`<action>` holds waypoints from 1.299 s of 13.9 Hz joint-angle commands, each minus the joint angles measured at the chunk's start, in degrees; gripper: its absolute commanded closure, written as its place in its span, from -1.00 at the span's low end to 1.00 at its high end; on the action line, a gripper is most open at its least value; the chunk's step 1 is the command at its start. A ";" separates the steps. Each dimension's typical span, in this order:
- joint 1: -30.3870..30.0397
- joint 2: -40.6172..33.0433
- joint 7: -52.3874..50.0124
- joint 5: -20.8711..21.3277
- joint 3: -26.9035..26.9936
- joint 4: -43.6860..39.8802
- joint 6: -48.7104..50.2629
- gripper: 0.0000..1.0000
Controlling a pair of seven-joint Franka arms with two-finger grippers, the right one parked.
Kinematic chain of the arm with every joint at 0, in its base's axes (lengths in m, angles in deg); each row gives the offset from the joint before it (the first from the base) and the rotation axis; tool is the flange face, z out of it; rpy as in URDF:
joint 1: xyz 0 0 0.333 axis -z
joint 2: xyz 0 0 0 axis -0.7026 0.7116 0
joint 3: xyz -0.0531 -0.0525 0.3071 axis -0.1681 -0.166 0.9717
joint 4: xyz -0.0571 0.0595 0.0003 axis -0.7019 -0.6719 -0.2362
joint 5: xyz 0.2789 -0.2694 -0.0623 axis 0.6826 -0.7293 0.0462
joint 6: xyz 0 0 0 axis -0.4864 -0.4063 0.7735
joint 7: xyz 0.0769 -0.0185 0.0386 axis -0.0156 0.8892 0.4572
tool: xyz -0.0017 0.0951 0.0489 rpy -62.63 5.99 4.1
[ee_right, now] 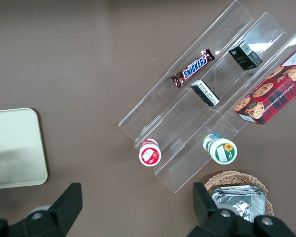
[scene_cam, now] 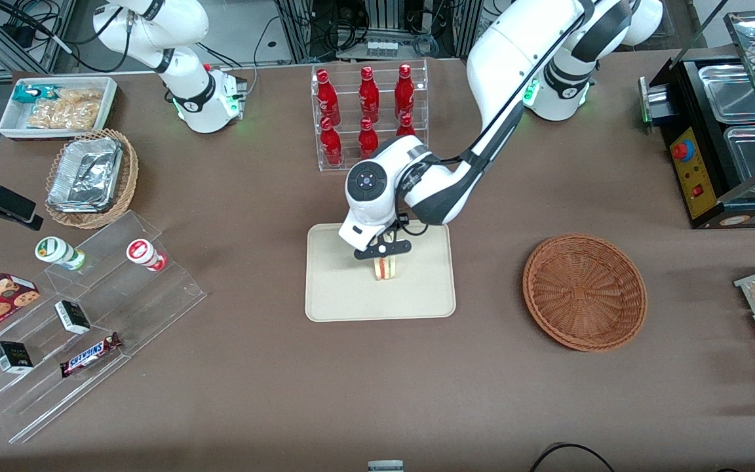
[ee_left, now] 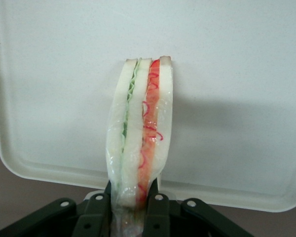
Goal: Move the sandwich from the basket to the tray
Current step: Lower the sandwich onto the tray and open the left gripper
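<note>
Brown tabletop [scene_cam: 253,367] carries every item on view. At the working arm's gripper [scene_cam: 383,251], the two black fingers [ee_left: 158,212] are clamped on the base of the sandwich [ee_left: 140,143], one pressing each bread face. The wedge stands on edge between them, wrapped in clear film, with a green layer toward one slice and a red layer toward the other.

Directly under the fingers lies the beige tray [scene_cam: 338,295]; the sandwich [scene_cam: 385,267] sits over the tray's middle, slightly nearer the edge farthest from the front camera. Whether its lower edge touches the tray surface cannot be determined.

Outward from the fingers, toward the working arm's end of the tabletop, the reddish-brown wicker basket [scene_cam: 584,292] rests well apart from the tray and holds nothing. Farther from the front camera than the fingers stands a clear rack of red bottles [scene_cam: 368,111]. Toward the parked arm's end, a clear stepped display [scene_cam: 76,328] carries a Snickers bar [scene_cam: 91,354], small boxes and two cups, with a lighter wicker basket holding a foil container [scene_cam: 86,176] just farther from the camera.
</note>
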 commanded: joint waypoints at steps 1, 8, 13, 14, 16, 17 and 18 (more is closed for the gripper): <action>0.98 0.89 -1.43 1.02 0.71 -2.65 1.35 -0.36; 0.54 -5.50 -1.08 1.03 7.81 -2.66 6.16 -1.00; -10.15 -19.74 7.13 0.68 9.77 -0.02 19.34 -1.00; -13.23 -22.03 13.01 0.15 9.68 -0.19 22.50 -1.00; -18.60 -25.81 21.64 -0.73 9.68 -0.19 28.57 -1.00; -20.54 -27.05 25.16 -0.73 9.77 -0.19 30.51 -1.00; -22.91 -28.37 28.76 -0.73 9.77 -0.19 32.45 -1.00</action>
